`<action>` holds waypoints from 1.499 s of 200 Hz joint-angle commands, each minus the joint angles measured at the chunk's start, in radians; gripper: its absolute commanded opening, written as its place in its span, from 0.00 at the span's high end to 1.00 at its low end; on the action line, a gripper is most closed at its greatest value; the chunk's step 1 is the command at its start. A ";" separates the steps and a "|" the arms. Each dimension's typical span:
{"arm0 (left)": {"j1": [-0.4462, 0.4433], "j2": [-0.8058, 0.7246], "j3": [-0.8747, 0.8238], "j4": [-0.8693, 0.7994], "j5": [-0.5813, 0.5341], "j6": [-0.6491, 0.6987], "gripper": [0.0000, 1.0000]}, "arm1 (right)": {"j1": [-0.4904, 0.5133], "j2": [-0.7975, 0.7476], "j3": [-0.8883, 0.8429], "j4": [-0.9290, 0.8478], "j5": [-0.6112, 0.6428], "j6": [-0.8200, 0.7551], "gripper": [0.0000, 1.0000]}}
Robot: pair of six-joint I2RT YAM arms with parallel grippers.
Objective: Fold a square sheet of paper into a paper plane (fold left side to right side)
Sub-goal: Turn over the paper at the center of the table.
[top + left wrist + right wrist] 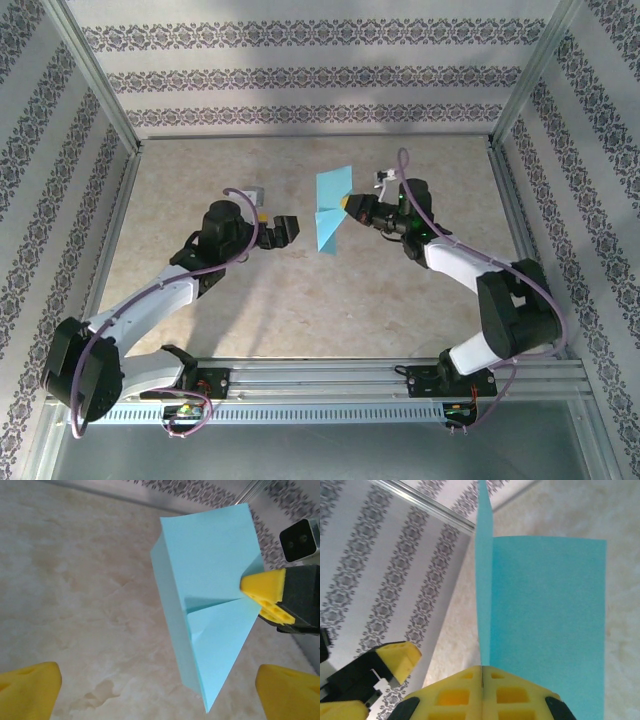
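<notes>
A pale beige worktop (300,300) with a cloudy marble pattern lies inside a three-sided enclosure. The back wall (310,75), the left wall (45,170) and the right wall (595,150) are white with grey bands of dark floral ornament. Slim aluminium posts (95,75) stand at the back corners. A slotted aluminium rail (330,380) spans the near edge, with a plain grey surface (320,450) below it. The light is soft and even
</notes>
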 commanded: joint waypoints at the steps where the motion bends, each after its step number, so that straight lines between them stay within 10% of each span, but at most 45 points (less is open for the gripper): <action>1: 0.032 -0.036 0.032 0.062 0.104 -0.076 0.00 | -0.041 -0.073 0.038 0.040 -0.073 -0.009 1.00; 79: 0.043 0.075 0.132 0.440 0.515 -0.392 0.03 | -0.103 -0.185 0.098 0.263 -0.176 0.191 1.00; 174: -0.036 0.171 0.195 0.538 0.528 -0.449 0.05 | -0.022 -0.171 0.072 0.439 -0.148 0.317 1.00; 300: -0.044 0.201 0.168 0.668 0.484 -0.524 0.67 | 0.009 -0.153 0.036 0.450 -0.113 0.317 0.96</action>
